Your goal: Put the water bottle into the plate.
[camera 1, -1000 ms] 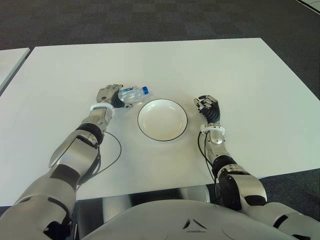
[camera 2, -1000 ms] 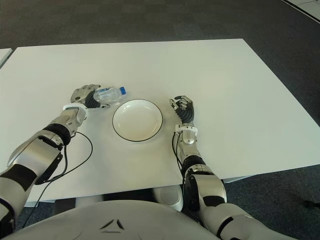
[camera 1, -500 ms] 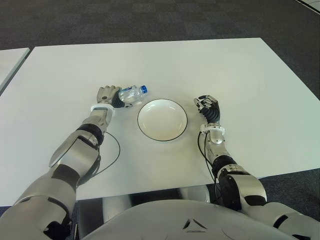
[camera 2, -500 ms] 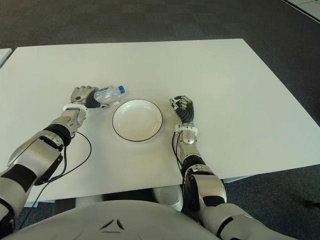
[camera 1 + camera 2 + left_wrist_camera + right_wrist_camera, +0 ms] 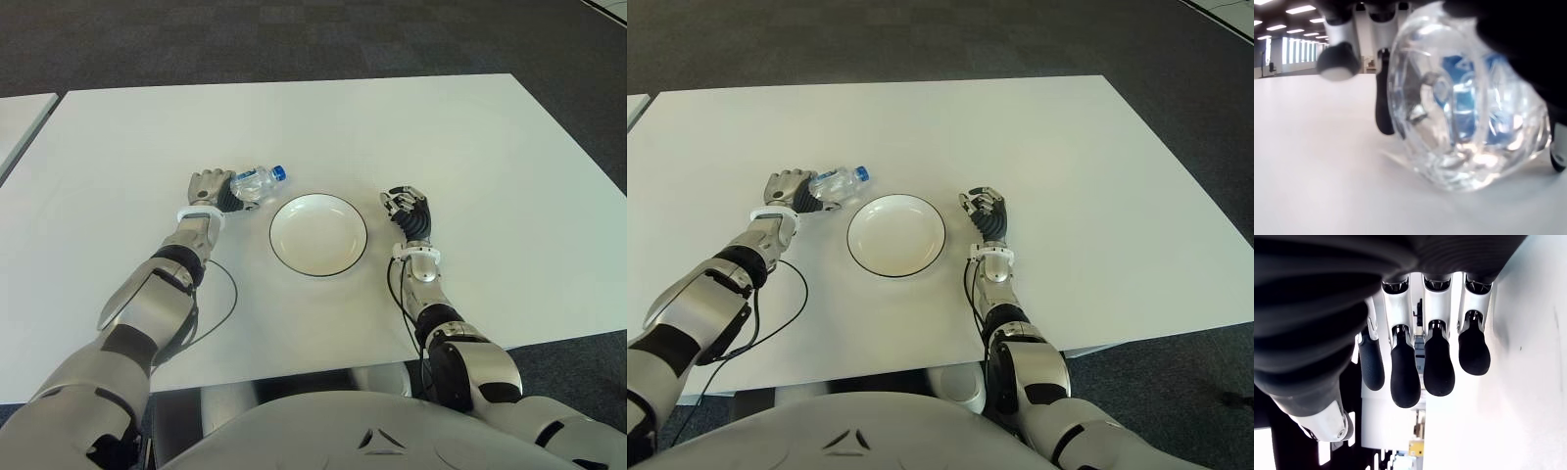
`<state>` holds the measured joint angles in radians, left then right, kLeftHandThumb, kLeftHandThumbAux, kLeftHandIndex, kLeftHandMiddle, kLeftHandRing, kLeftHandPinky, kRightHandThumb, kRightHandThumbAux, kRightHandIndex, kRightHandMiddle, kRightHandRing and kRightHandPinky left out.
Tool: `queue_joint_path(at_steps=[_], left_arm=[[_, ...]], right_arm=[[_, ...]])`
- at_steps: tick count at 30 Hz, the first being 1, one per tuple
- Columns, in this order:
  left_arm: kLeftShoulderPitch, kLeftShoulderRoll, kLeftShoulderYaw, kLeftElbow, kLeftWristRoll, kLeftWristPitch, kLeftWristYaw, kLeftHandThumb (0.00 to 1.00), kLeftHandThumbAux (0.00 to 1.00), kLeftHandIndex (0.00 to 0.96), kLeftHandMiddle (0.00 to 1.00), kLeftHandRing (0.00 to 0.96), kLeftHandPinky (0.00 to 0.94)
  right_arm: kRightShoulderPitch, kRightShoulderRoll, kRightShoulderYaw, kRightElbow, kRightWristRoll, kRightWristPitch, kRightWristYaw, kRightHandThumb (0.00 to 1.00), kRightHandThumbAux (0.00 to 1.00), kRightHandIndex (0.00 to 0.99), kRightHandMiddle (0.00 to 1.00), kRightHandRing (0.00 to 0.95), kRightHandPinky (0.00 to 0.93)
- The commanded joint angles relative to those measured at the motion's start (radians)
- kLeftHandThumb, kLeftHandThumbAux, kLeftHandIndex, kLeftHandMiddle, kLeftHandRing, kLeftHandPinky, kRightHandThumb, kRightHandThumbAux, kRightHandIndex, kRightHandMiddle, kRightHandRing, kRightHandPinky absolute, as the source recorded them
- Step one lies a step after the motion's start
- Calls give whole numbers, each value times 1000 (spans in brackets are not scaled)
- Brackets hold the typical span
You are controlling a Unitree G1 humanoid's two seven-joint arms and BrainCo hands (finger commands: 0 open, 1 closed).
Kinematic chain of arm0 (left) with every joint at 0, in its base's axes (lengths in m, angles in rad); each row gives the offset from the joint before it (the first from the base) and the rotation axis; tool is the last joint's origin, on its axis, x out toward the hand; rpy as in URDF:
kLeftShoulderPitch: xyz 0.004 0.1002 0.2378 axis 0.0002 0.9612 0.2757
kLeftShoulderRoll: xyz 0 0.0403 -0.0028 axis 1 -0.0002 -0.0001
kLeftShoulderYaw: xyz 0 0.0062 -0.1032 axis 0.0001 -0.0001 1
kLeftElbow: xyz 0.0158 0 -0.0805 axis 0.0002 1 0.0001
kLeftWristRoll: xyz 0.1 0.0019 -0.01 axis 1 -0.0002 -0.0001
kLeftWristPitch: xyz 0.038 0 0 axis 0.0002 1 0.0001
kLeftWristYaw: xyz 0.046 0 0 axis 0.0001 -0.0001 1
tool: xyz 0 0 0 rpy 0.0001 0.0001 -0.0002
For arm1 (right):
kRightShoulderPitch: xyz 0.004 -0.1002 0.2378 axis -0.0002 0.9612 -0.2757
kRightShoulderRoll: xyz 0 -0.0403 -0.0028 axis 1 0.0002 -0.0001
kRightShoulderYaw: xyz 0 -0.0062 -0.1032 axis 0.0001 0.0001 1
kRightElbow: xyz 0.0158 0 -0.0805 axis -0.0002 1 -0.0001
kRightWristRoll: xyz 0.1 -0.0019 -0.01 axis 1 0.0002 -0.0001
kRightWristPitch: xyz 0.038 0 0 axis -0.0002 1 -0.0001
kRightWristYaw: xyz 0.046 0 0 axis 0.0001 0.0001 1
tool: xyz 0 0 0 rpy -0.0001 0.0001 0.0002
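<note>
I've got the left hand [image 5: 208, 185] wrapped around the water bottle [image 5: 253, 184], out on the white tabletop [image 5: 294, 127] just to the left of the plate [image 5: 318, 234]. The fingers are curled over the bottle's base end, and the blue cap [image 5: 278, 173] points away from the hand, angled up toward the far side of the plate. From the eye views the bottle looks tilted, cap end slightly raised. Checking my left wrist view: the clear bottle [image 5: 1464, 112] fills the frame, its rounded bottom right at the tabletop surface, with dark fingers [image 5: 1508, 29] pressed over the top of it and a fingertip [image 5: 1336, 61] showing alongside. So that's a closed grip on the bottle, and I can't tell for certain whether its underside is touching the tabletop or just clear of it.

The plate is white with a dark rim, nothing in it, and the bottle sits beside its upper left edge, near but apart from the rim.

My right hand [image 5: 407, 209] shows on the right side of the plate, a little apart from it. In the right wrist view its fingers [image 5: 1405, 377] hang loosely bent, side by side, holding nothing. A black cable [image 5: 220, 294] loops on the tabletop by my left forearm.
</note>
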<state>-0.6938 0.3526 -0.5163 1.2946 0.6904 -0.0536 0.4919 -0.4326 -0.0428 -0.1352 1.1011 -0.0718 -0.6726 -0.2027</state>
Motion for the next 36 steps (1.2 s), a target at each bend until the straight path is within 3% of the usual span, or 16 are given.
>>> queue_joint_path(at_steps=[1, 10, 24, 32, 36], left_arm=[[35, -9, 16, 5, -18, 10, -9, 848, 669, 398, 549, 850, 867], [42, -11, 43, -3, -41, 1, -14, 849, 668, 399, 551, 854, 874], [63, 4, 161, -48, -157, -100, -19, 853, 668, 401, 551, 868, 873], [79, 12, 234, -109, -223, -150, -17, 853, 668, 400, 547, 873, 863], [98, 24, 272, -220, -247, -149, -17, 853, 668, 399, 544, 874, 861]], right_arm=[[21, 8, 0, 14, 12, 19, 3, 709, 727, 436, 695, 695, 699], [21, 6, 1, 13, 9, 19, 3, 709, 726, 436, 696, 696, 701], [22, 5, 5, 10, 5, 23, -2, 709, 727, 437, 696, 695, 700], [23, 5, 7, 4, 4, 26, -4, 709, 727, 436, 698, 697, 701], [22, 5, 8, 5, 6, 27, 2, 709, 727, 436, 697, 696, 699]])
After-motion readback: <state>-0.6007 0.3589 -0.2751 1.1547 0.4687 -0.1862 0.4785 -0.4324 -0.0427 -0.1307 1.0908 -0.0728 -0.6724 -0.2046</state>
